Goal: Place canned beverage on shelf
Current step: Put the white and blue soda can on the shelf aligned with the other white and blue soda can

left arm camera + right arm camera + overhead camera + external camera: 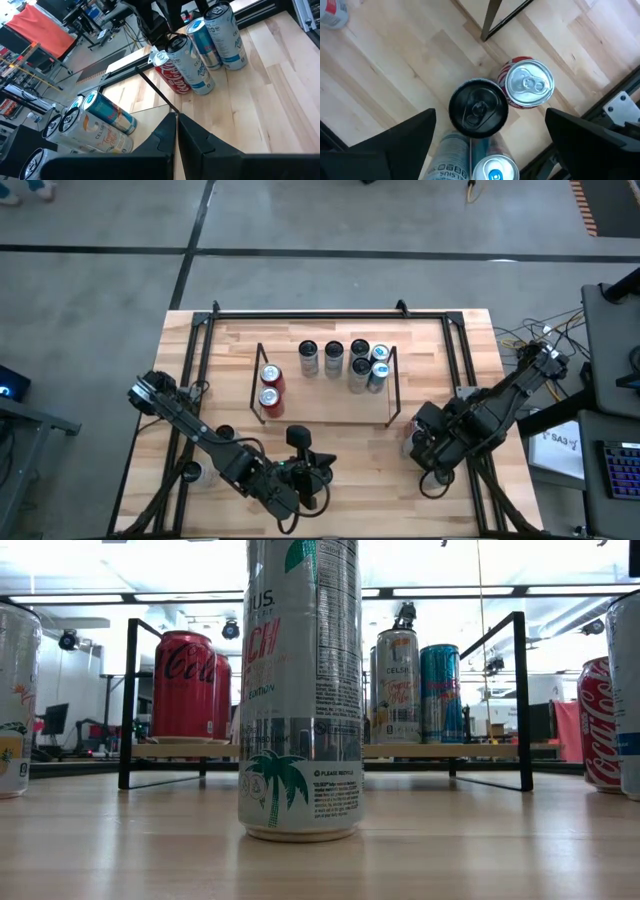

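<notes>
The shelf (325,418), a low rack with black wire end frames and a wood base, stands at mid-table. It holds two red cans (270,386) at its left end and several cans (358,363) at its right end. A tall white can with a palm print (300,690) stands upright on the table in front of the shelf; it also shows in the high view (298,438). My left gripper (176,122) is shut and empty, just nearer than that can (322,472). My right gripper (490,135) is open and points down over a cluster of cans at the table's right: a black-topped can (478,107) and a red can (529,83).
Another can (15,700) stands at the table's left near my left arm. A third can (495,169) stands in the right cluster. The large black tubular frame (300,313) runs around the table. Bare wood lies between the shelf and the near edge.
</notes>
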`<state>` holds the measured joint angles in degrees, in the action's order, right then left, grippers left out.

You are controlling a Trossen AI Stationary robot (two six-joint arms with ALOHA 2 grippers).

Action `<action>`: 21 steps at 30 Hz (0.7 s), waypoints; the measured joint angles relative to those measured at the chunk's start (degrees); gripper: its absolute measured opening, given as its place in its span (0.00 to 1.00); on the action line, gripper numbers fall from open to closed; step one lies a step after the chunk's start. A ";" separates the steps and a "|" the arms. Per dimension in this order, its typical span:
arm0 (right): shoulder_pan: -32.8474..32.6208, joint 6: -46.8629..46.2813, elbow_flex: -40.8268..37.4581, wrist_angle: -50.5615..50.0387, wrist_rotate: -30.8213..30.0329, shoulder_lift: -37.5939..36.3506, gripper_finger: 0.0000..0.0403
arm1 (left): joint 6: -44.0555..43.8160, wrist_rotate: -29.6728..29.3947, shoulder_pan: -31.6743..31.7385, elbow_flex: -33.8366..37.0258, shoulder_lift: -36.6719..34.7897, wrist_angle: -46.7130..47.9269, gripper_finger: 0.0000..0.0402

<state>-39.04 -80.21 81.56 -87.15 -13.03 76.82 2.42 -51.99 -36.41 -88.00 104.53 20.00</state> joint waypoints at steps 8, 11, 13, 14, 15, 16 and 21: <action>0.48 -1.27 -2.48 2.60 1.53 0.14 0.91 | -0.02 0.02 0.05 0.01 0.00 0.75 0.00; 0.48 -1.44 -3.24 2.64 1.59 0.46 0.91 | -0.02 0.01 0.06 0.01 0.00 0.85 0.00; 0.48 -1.44 -3.36 3.05 1.70 0.81 0.91 | -0.02 0.02 0.09 0.01 0.00 0.87 0.00; 0.48 -1.40 -3.37 3.42 1.69 1.06 0.91 | -0.02 0.02 0.09 0.01 -0.02 0.89 0.00; 0.48 -1.35 -3.37 3.89 1.68 1.27 0.91 | -0.02 0.02 0.09 0.01 -0.02 0.89 0.00; 0.48 -1.35 -3.38 4.28 1.68 1.56 0.91 | -0.02 0.02 0.09 0.01 -0.02 0.89 0.00; 0.74 -0.63 -3.48 4.50 2.22 4.11 0.91 | -0.02 0.03 0.09 0.06 -0.02 0.89 0.00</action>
<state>-38.30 -80.84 78.08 -82.65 -10.82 80.93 2.39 -51.96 -36.32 -87.94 104.51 20.88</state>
